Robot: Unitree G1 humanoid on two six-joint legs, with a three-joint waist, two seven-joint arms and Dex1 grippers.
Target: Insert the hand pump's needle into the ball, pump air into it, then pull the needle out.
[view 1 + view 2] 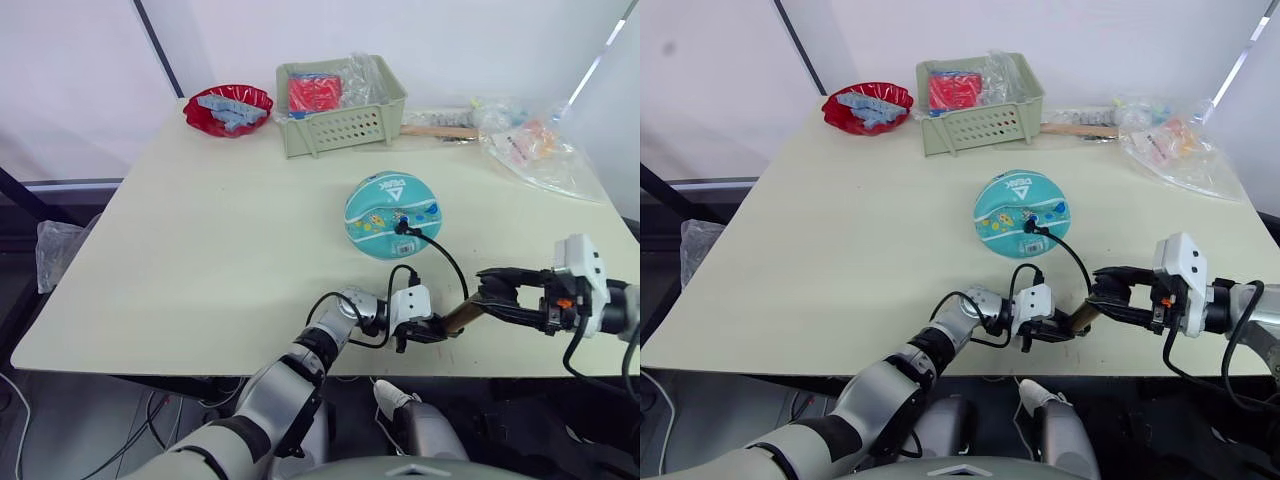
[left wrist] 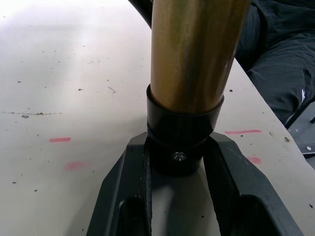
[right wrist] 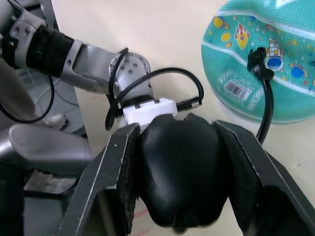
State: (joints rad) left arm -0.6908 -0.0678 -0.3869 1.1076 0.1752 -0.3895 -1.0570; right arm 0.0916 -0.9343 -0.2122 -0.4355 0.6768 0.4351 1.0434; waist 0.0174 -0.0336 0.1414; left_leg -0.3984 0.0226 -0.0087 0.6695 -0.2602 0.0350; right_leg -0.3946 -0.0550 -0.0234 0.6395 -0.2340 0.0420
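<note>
At the table's near edge, my left gripper (image 1: 428, 331) clamps the hand pump (image 1: 458, 317) at its base; my right gripper (image 1: 492, 291) clamps its handle. The needle (image 1: 403, 226) sits in the ball (image 1: 392, 214) just beyond.

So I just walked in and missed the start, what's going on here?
The robot is set up to pump the ball. The left tool clamps the hand pump at its black base; the right tool grips the handle. The hose runs to the ball, where its fitting sits at the valve.

cream table (image 1: 200, 250) bears ball (image 1: 392, 215), green basket (image 1: 340, 105), red bowl (image 1: 228, 108).
</note>
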